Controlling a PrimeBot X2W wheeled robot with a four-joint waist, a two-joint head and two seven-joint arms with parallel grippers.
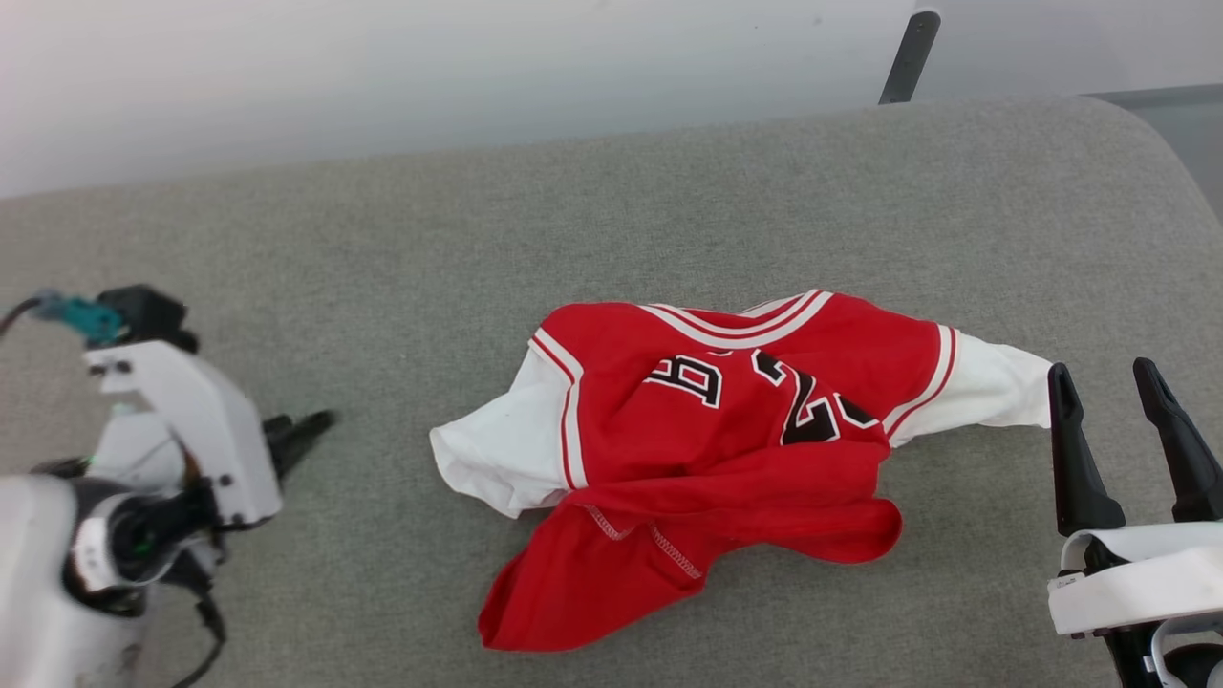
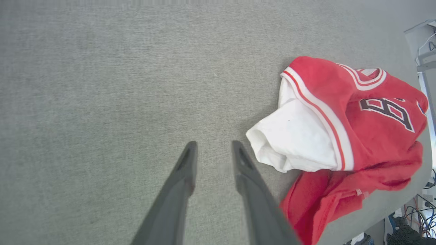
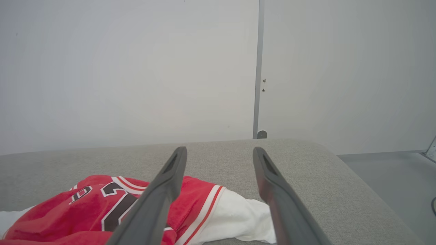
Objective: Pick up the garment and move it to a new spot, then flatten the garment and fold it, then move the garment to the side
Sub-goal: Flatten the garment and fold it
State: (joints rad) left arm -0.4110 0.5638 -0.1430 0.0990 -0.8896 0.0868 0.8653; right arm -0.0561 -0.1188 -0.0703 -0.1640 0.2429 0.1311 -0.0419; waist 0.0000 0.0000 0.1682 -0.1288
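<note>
Garment point(image 1: 726, 420) lies crumpled mid-table point(image 1: 382, 239), left gripper point(image 2: 214, 146) parted and empty just beside it, right gripper point(image 1: 1104, 368) wide open at its other end; likely flattening next, so pinch both sleeves point(image 1: 497, 454) single-layer and pull apart evenly.

the left arm's glossy white angular wrist housing point(image 1: 191, 420) has small dark screw holes, a teal plug point(image 1: 84, 317) on a black block, and a thin black cable point(image 1: 205, 621). the left gripper point(image 1: 315, 420) and right gripper point(image 1: 1102, 373) each have two long, matte dark-grey fingers tapering to points. the right pair is set in a white rounded shell point(image 1: 1137, 573).
</note>
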